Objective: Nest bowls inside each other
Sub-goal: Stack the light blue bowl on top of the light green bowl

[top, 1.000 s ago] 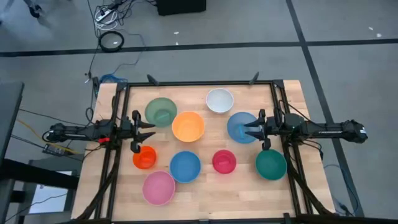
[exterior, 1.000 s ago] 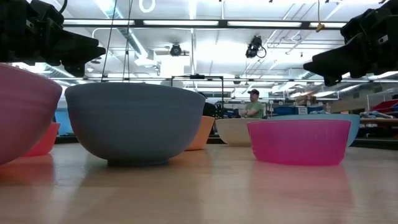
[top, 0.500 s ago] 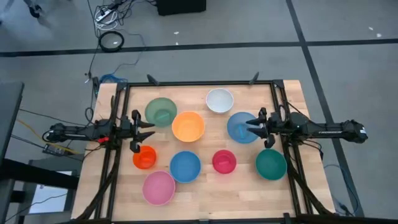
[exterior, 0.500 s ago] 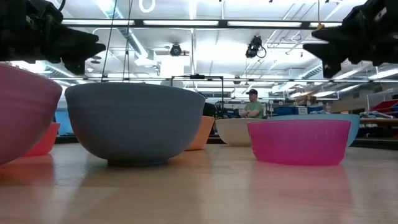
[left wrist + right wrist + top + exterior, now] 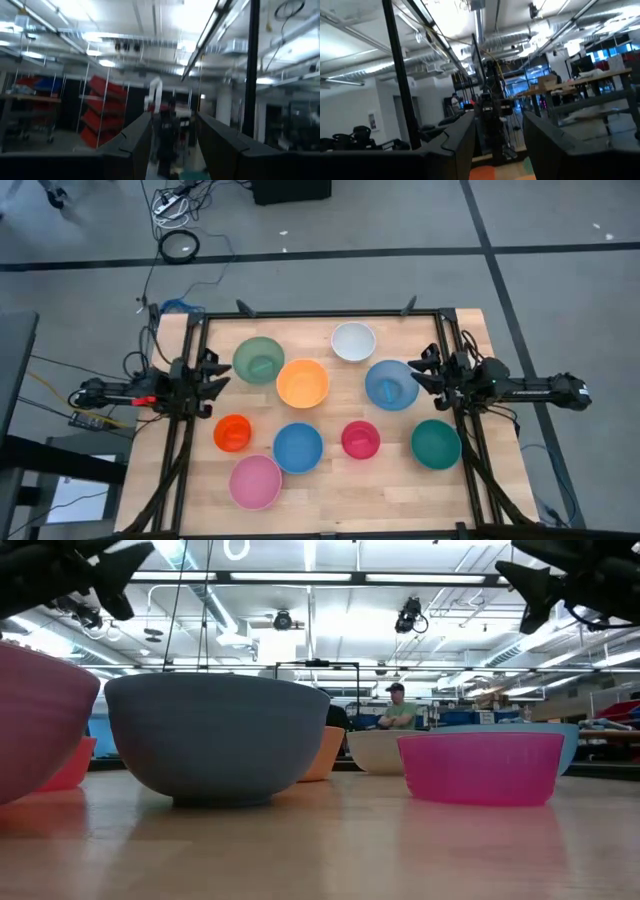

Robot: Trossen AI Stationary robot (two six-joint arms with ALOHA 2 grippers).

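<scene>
Nine bowls stand upright and apart on the wooden table (image 5: 460, 500): sage green (image 5: 258, 360), white (image 5: 353, 341), orange (image 5: 302, 383), blue (image 5: 391, 384), teal (image 5: 436, 443), magenta-red (image 5: 360, 439), a second blue (image 5: 297, 447), pink (image 5: 255, 481) and orange-red (image 5: 232, 433). My left gripper (image 5: 208, 371) hangs open at the table's left edge, beside the sage green bowl, tipped upward. My right gripper (image 5: 424, 370) hangs open at the right edge, beside the blue bowl, also tipped upward. Nothing is between either pair of fingers (image 5: 172, 120) (image 5: 497, 120).
A black frame (image 5: 320, 313) runs along the table's far edge and down both sides. In the low view both grippers (image 5: 120, 565) (image 5: 520, 585) hang well above the bowl rims. A person (image 5: 397, 710) is in the room beyond the table.
Both grippers have tipped their fingers upward and risen. The left one has drawn back toward the table's left edge, the right one toward the right edge. Both stay open. No bowl has moved.
</scene>
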